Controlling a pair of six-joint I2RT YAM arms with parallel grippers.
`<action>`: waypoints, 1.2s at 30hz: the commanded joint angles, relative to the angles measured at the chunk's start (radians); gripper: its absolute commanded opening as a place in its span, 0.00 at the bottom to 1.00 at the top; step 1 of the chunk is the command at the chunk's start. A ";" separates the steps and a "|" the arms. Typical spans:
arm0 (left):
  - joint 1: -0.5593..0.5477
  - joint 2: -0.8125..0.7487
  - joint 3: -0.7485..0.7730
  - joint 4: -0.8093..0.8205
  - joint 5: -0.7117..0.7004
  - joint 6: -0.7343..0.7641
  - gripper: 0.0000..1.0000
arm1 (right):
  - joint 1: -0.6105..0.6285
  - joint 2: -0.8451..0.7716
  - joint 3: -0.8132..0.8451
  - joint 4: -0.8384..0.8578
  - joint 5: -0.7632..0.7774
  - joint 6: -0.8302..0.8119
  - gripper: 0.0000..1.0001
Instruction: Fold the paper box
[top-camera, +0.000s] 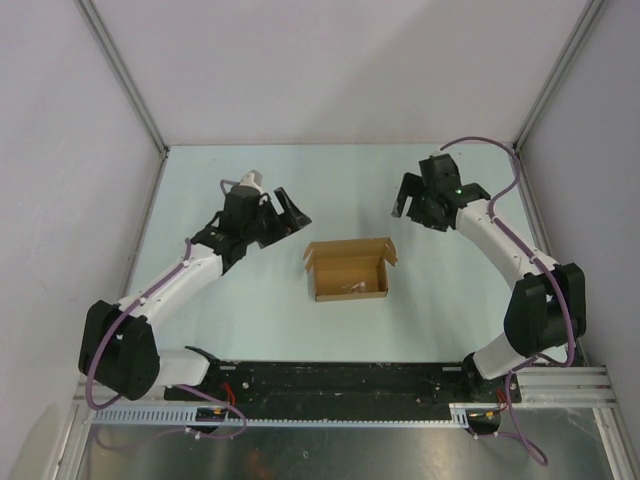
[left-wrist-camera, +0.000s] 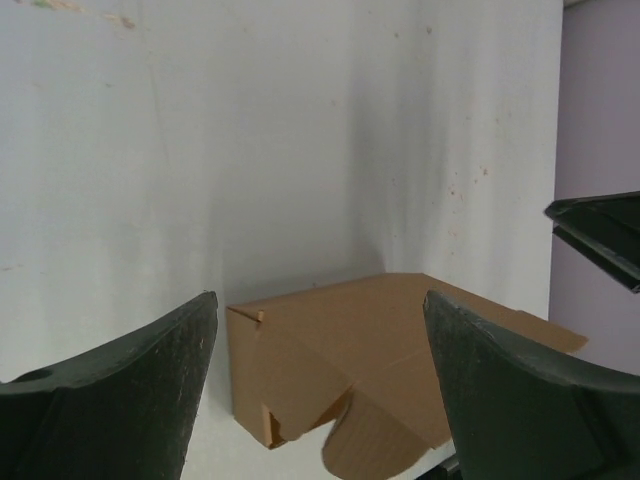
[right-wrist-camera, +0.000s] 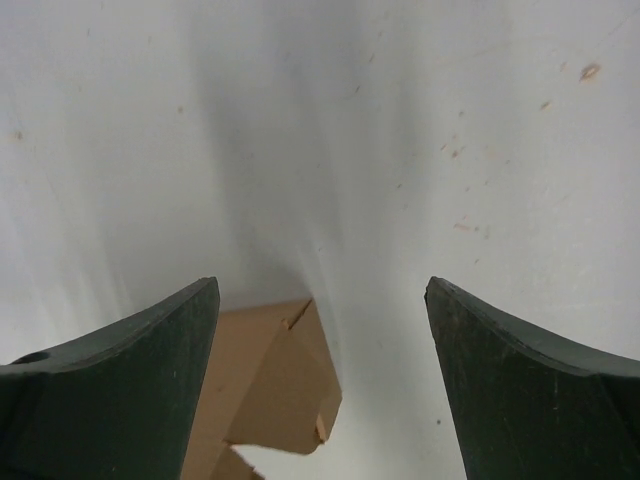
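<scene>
paper box (top-camera: 348, 270): one item, plain brown cardboard on every face i can see. partly formed: an open-topped tray with walls raised and flaps sticking out at its left end and far right corner. location: middle of the pale green table (top-camera: 250, 180), ahead of both arm bases, resting on the surface, and neither tool touches it.

left gripper (top-camera: 292, 212): black fingers spread wide, nothing between them. it is held above the table, off the box's far left corner, near it but apart. on my left wrist feed the box (left-wrist-camera: 340, 370) sits low in the gap between the two fingers (left-wrist-camera: 120, 390), beyond their tips, with a rounded flap lying toward the camera.

right gripper (top-camera: 405, 200): black fingers spread wide too, nothing held. it is off the box's far right corner, apart from it (somewhat farther than the left, as far as i can judge from above). on my right wrist feed only one corner of the box (right-wrist-camera: 265, 380) shows, low and beside the left-hand finger (right-wrist-camera: 110, 390).
</scene>
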 joint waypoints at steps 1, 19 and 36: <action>-0.051 0.010 0.049 0.017 0.010 -0.055 0.89 | 0.060 0.007 0.042 -0.037 -0.001 0.077 0.90; -0.151 0.040 -0.008 0.013 0.073 -0.113 0.89 | 0.098 0.073 0.042 -0.071 -0.333 0.180 0.89; -0.178 0.042 -0.048 -0.021 0.136 -0.141 0.91 | 0.120 0.050 0.028 -0.192 -0.361 0.121 0.90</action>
